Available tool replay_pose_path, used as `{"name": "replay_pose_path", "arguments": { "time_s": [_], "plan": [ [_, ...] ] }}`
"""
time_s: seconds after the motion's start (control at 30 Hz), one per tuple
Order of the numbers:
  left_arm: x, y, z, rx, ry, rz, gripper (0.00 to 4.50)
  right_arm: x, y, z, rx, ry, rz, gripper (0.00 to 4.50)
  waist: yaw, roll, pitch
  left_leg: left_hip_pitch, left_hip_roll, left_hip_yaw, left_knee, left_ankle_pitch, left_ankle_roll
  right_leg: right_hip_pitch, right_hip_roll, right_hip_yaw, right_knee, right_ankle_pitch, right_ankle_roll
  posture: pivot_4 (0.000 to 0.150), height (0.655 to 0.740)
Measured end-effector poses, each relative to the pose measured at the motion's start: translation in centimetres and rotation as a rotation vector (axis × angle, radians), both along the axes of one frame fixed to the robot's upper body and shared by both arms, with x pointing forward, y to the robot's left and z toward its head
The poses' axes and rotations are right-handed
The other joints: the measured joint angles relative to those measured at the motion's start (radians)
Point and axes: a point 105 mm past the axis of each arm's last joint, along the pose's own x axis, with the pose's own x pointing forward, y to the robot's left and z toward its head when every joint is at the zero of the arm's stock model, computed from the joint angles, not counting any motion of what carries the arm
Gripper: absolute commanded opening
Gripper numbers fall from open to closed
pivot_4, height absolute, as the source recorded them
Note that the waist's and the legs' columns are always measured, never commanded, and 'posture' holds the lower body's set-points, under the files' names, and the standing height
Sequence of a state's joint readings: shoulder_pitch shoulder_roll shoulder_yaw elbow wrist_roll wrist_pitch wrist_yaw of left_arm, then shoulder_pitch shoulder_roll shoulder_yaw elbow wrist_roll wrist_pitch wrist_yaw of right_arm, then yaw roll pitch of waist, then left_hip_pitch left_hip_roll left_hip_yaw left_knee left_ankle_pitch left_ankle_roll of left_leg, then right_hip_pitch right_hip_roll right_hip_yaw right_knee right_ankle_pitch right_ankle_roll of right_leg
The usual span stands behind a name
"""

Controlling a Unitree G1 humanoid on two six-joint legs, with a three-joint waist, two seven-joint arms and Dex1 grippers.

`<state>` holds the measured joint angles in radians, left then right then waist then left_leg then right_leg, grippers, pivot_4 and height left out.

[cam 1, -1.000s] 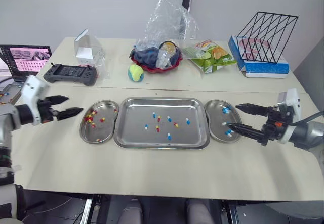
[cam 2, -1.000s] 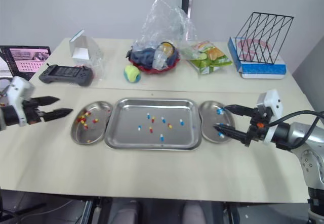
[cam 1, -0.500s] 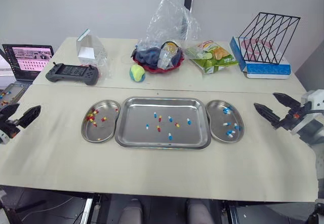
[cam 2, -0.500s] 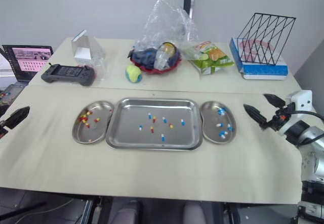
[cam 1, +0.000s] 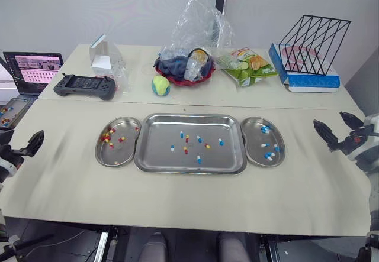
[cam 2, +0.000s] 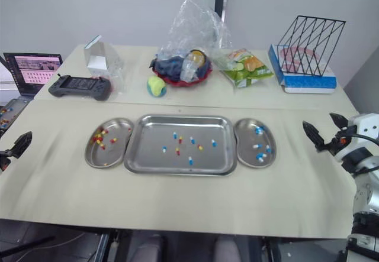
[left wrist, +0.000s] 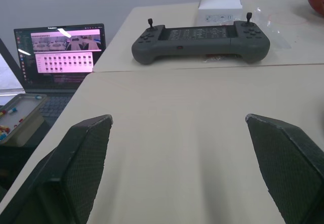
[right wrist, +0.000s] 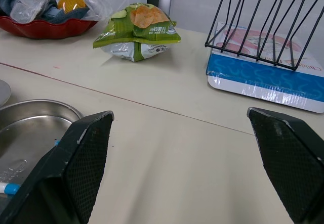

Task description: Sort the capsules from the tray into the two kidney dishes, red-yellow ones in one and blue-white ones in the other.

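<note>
Steel tray [cam 1: 189,117] lay mid-surface [cam 1: 177,206], its long axis running across the robot's front, with one kidney dish touching or just beside each short end. Each dish's long axis ran front to back. The left dish [cam 1: 121,154] held red-yellow capsules and the right dish [cam 1: 256,151] held blue-white ones. About eight capsules [cam 1: 198,159] of both kinds lay loose in the tray, scattered and pointing at mixed angles, too small to read one by one.

Both claws were spread wide and empty. The left claw [left wrist: 178,118] hovered near the surface's left edge and the right claw [cam 1: 336,126] near its right edge, each well apart from the tray. I judged this a gap between picks, with the sorting partly done. The next move called for one arm to reach in over the tray, line its fingers across a single capsule's long axis, and pinch finely without nudging its neighbours.
</note>
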<state>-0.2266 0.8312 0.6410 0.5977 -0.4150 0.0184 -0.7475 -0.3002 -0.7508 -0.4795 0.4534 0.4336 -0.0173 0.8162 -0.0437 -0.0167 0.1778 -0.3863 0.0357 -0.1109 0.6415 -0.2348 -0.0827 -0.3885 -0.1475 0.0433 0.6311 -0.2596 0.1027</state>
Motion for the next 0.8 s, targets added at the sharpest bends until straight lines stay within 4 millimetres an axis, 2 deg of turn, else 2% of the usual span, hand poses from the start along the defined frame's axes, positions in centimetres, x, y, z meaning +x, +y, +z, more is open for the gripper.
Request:
{"name": "replay_pose_path", "arguments": {
  "time_s": [0.33,0.43,0.63,0.8],
  "plan": [
    [0.1,-1.1,0.1,0.010,0.015,-0.106,4.46,0.0,0.2,0.0,0.010,0.010,0.014,4.50,-0.014,0.000,0.000,0.000,0.000,0.000,0.000,0.000,0.000,0.000,0.000,0.000,0.000,0.000,0.000,0.150,0.7380],
    [0.1,-1.7,0.3,0.046,0.048,-0.182,4.46,0.0,1.5,0.0,0.025,0.040,0.080,4.50,-0.015,0.000,0.000,0.000,0.000,0.000,-0.001,0.000,0.000,0.000,0.000,0.000,0.000,0.000,0.000,0.150,0.7380],
    [-1.0,-3.8,1.1,0.066,0.093,-0.413,4.46,-0.6,6.7,0.5,0.119,0.122,0.322,4.50,-0.018,0.000,0.000,0.000,0.000,0.000,-0.001,0.000,0.000,0.000,0.000,0.000,0.000,0.000,0.000,0.150,0.7380],
    [-2.7,-5.8,1.3,0.017,0.154,-0.603,4.46,-2.0,13.8,1.2,0.092,0.201,0.577,4.50,-0.021,0.001,0.000,0.000,0.001,0.000,-0.001,0.000,0.000,-0.001,0.000,0.000,0.001,-0.001,-0.001,0.150,0.7380]
  ]
}}
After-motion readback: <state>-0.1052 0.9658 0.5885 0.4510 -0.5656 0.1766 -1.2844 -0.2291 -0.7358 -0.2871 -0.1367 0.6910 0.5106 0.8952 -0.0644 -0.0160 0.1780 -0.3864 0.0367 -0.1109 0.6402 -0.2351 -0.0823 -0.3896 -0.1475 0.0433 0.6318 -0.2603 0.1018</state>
